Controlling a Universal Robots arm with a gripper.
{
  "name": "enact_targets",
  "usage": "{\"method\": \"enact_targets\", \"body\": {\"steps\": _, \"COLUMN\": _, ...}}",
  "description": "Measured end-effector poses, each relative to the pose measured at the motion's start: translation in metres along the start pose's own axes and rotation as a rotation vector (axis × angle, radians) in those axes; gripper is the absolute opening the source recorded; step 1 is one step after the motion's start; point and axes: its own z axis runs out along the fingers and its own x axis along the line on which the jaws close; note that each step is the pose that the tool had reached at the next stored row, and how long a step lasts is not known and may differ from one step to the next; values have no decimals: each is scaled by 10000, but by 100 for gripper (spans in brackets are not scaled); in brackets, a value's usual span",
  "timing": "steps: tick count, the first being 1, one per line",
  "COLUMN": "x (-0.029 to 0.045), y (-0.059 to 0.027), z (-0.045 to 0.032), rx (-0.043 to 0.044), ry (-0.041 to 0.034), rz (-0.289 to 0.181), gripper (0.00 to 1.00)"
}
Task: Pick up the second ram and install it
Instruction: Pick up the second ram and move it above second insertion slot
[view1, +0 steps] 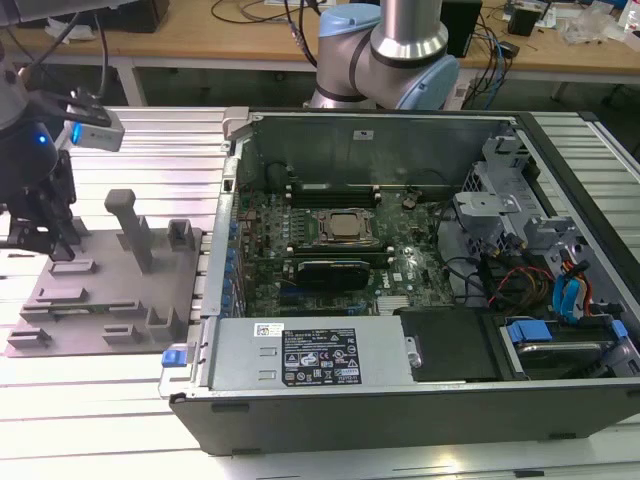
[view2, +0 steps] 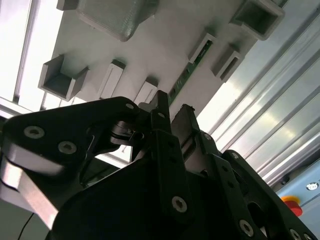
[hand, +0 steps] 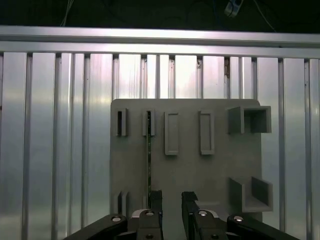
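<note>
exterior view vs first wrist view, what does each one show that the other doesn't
Exterior view: the open computer case with its motherboard. First wrist view: the second ram edge-on in its holders, and the open gap between the jaws, the ram off to one side of it. Both: the gripper over the grey tray on the slotted aluminium table.
</note>
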Motion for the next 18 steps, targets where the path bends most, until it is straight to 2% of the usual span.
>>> {"method": "enact_targets", "body": {"steps": 7, "x": 7, "y": -5, "z": 118, "rx": 1, "ry": 0, "rz": 0, "gripper": 28}}
{"method": "enact_targets", "body": {"steps": 18, "x": 12, "y": -11, "z": 240, "rx": 0, "ry": 0, "rz": 1, "gripper": 28}}
